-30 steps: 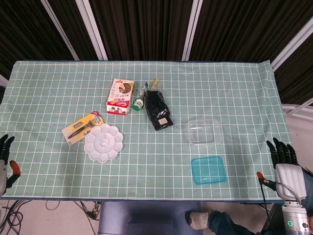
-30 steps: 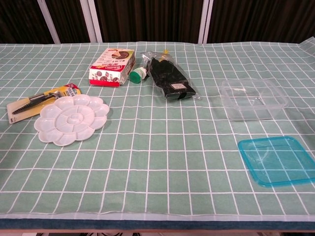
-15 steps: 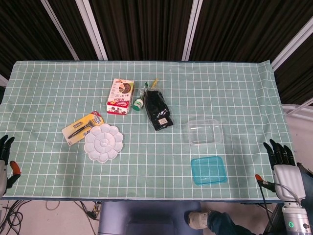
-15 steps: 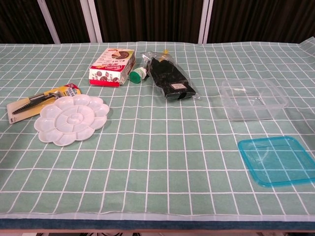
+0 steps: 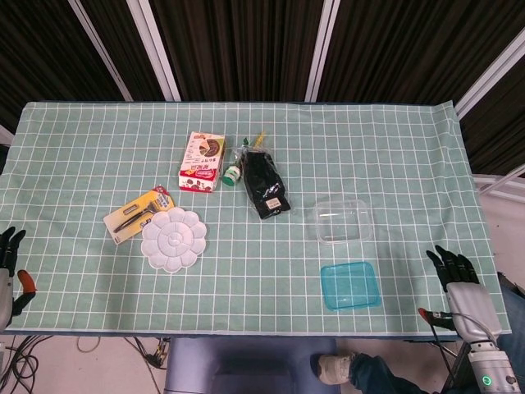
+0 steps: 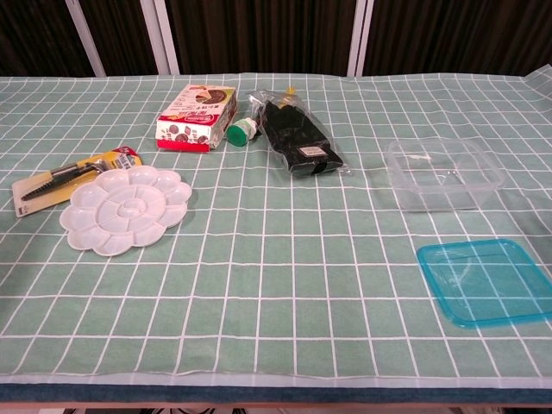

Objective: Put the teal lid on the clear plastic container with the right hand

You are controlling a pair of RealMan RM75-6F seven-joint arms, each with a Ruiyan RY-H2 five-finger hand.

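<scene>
Since a second ago the right hand (image 5: 458, 283) has shifted left along the near table edge toward the teal lid (image 5: 350, 285) – fingers apart, grasping nothing. The lid lies flat near the front edge, just in front of the clear plastic container (image 5: 341, 220), which sits open with nothing in it that I can make out. Bare checked cloth (image 5: 271, 271) separates hand and lid. The left hand (image 5: 8, 267) – released too – hovers above the table's front left corner
</scene>
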